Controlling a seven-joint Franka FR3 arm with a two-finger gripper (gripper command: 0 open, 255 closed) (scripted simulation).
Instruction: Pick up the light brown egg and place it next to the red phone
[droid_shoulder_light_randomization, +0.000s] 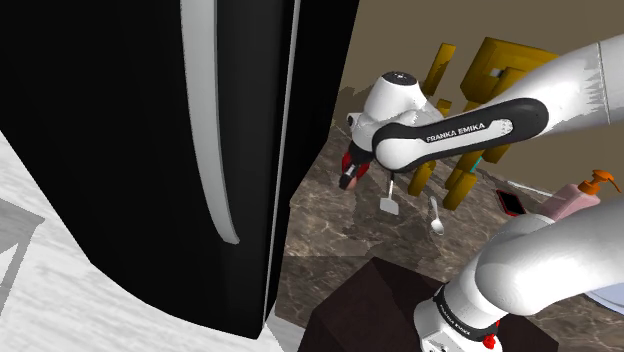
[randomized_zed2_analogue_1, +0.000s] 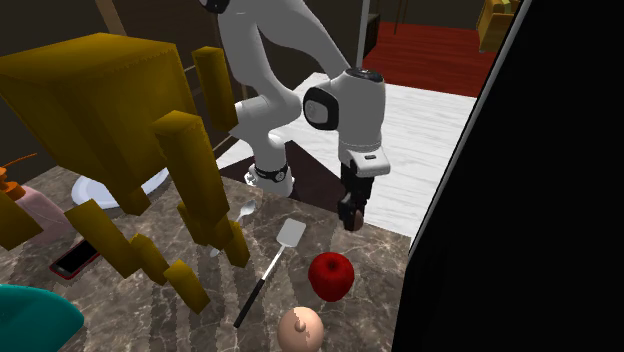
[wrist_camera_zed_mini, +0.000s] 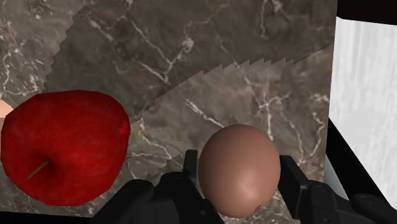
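Gripper (wrist_camera_zed_mini: 238, 170): was clamped on the egg (wrist_camera_zed_mini: 236, 149), just beside the apple (wrist_camera_zed_mini: 63, 146).
Phone (randomized_zed2_analogue_1: 74, 259): lay well apart from the apple.
Risk: the smooth, round egg could have slipped out in transit, and a low swing could have knocked the apple.

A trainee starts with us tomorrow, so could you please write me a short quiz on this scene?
1. True or false: the gripper is shut on the egg.
2. Which fruit lies on the counter near the spatula? A) banana B) apple C) orange
3. Fill in the blank: the phone is ____ in colour.

Key: 1 true; 2 B; 3 red.
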